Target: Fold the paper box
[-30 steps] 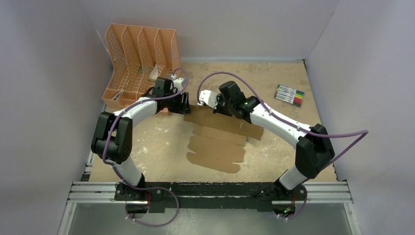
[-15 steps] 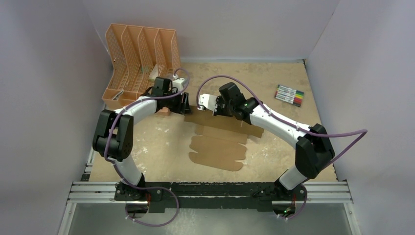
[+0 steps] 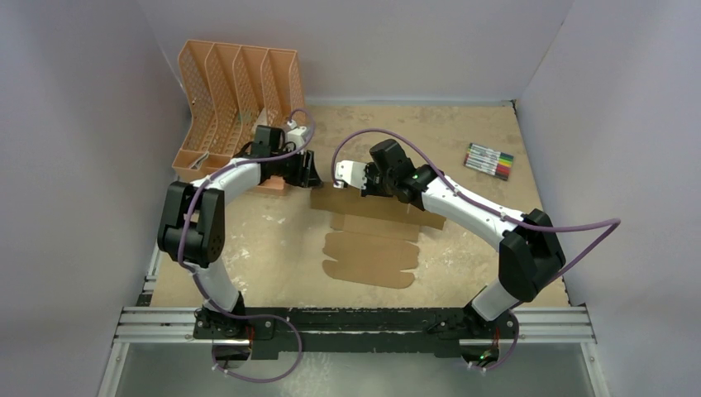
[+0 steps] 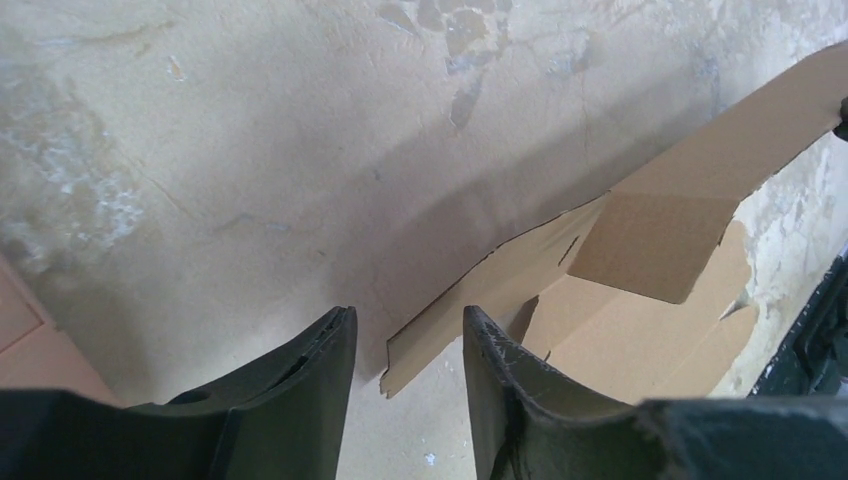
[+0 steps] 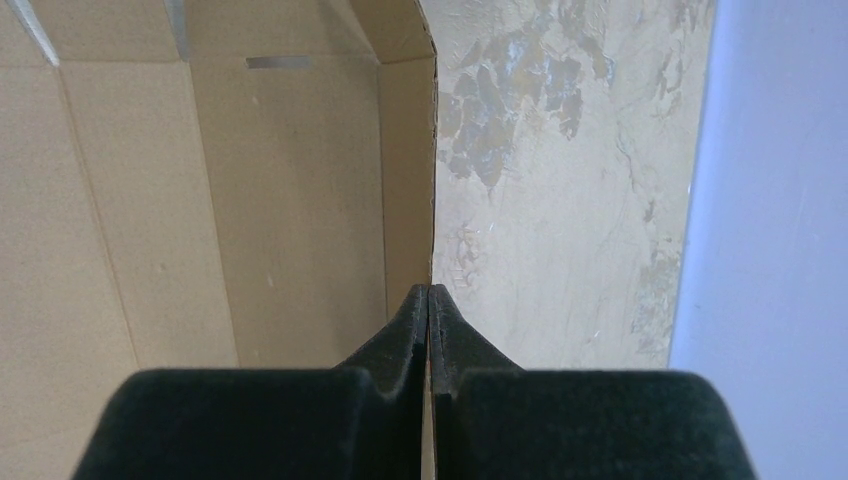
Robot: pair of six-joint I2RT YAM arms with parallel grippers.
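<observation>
Two robot arms reach inward over a worn tan table (image 3: 471, 248) and meet near its middle. A box (image 3: 369, 248) of plain brown cardboard lies partly folded on the table, with its scalloped flaps toward the arm bases and its far strip at the two grippers. The right gripper (image 5: 429, 292) has its fingers pressed tightly together, pinching the thin edge of that strip. In the right wrist view the cardboard edge runs straight ahead from the fingertips, the sheet spreads out to the left of the fingers, and bare table lies to their right. The left gripper (image 4: 405, 335) faces the right one from close by, its fingers parted and holding nothing. In the left wrist view, a corner of the raised cardboard sits in the gap between the fingers; whether it touches either finger cannot be told. Ahead and to the right of these fingers the strip rises off the table, casting a shadow, with a flap folded inward. A peach organizer (image 3: 236, 91) stands behind the left fingers, to their outer side. A row of markers (image 3: 488, 161) lies well apart from the right fingers, out to the right.
</observation>
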